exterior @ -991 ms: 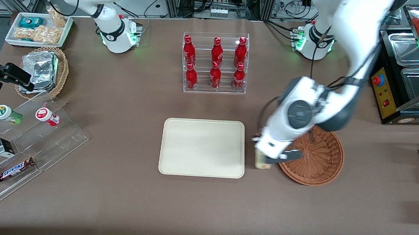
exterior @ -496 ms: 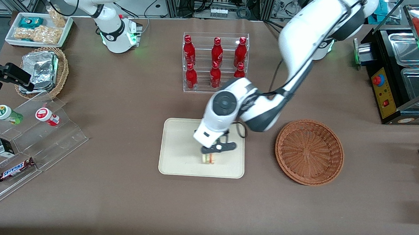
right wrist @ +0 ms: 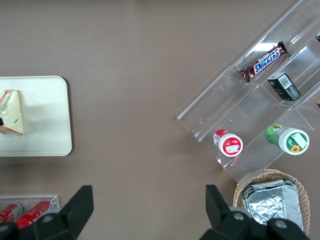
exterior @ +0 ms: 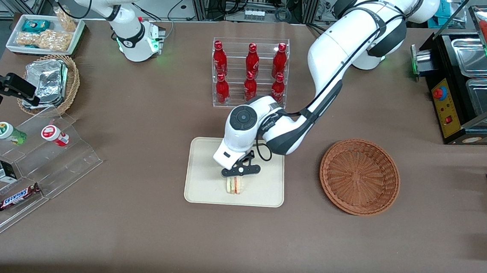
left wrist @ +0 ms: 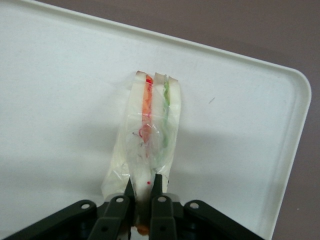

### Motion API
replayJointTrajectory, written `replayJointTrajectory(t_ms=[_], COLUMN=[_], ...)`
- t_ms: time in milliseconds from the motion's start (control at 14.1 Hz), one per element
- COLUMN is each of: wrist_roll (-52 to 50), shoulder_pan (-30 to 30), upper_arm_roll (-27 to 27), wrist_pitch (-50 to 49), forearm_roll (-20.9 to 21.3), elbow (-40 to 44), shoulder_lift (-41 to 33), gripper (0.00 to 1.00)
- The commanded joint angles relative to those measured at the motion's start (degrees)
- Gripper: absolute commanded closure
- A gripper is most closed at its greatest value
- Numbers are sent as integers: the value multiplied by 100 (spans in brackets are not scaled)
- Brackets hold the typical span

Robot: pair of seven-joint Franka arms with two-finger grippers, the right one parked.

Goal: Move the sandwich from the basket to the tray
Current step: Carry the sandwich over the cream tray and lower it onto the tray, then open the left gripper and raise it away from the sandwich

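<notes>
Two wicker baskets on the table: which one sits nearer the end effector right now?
The wide, shallow reddish-brown basket, lying empty beside the tray. The end effector is over the tray, shut on the sandwich. The deeper tan basket holds foil packets.

Gripper [exterior: 237,175] over tray [exterior: 205,194] (bottle rack [exterior: 250,72] near); bare tray around sandwich [exterior: 235,185].

The working arm is glossy white with rounded shells, dark grey bands at its joints and a round grey cap with a dark centre on the wrist housing. A thin black cable runs along the forearm and loops beside the wrist. Its round base glows green. The gripper [exterior: 239,173] is matte black, with slim black fingers [left wrist: 129,192] on flat linkage bars studded with small silver screws, sitting under a white block.
</notes>
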Motion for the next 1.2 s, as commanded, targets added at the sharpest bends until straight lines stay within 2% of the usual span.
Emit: replayJointTrajectory(t_ms=[0,212,496,637,850,991,1133], wrist_roll=[-545,-697,-513,-459,-477,-145,495], shoulder_pan=[-44,18,219,508,1026,1387,1817], upper_arm_roll=[24,24,42,42,24,15,15], wrist_pitch=[275,-188,-1454,-1491,-1588,-1597,-1675], forearm_roll=[92,39,153,66,48,4,-284], elbow=[-37,-167,-1070,-1852,-2601,-3005,-3235], shoulder_lift=[-82,-836,-2320,-2998,-3632,-3975,-4239], gripper=[0,0,0,0,0,0,0])
